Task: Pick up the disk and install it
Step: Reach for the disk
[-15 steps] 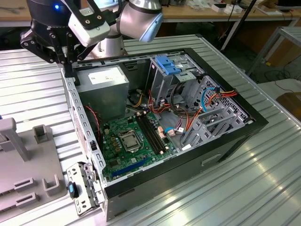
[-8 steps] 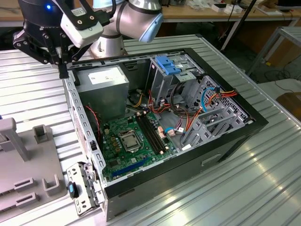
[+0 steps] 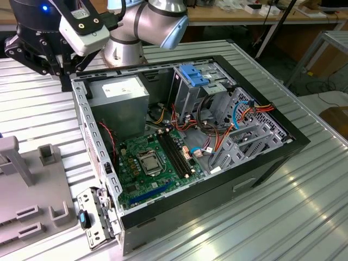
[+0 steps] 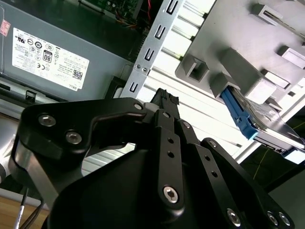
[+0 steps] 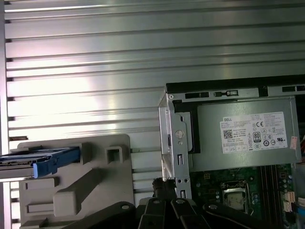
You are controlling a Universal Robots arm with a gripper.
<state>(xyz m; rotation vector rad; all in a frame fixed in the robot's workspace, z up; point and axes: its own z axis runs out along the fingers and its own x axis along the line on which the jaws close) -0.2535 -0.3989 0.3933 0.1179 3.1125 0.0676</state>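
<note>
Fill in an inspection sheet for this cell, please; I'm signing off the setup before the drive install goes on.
Surface: ribbed metal table, carrying an open computer case and a grey holder plate.
Job's things: the disk sits in the grey holder plate, blue rail showing; it is not in the case.
Clutter: metal bracket at the case's near corner.
Grippers: gripper over the table strip between case and holder plate, clear of the disk.
Cables: orange, red and blue wires bundled inside the case.
Surroundings: workbenches behind the table.
</note>
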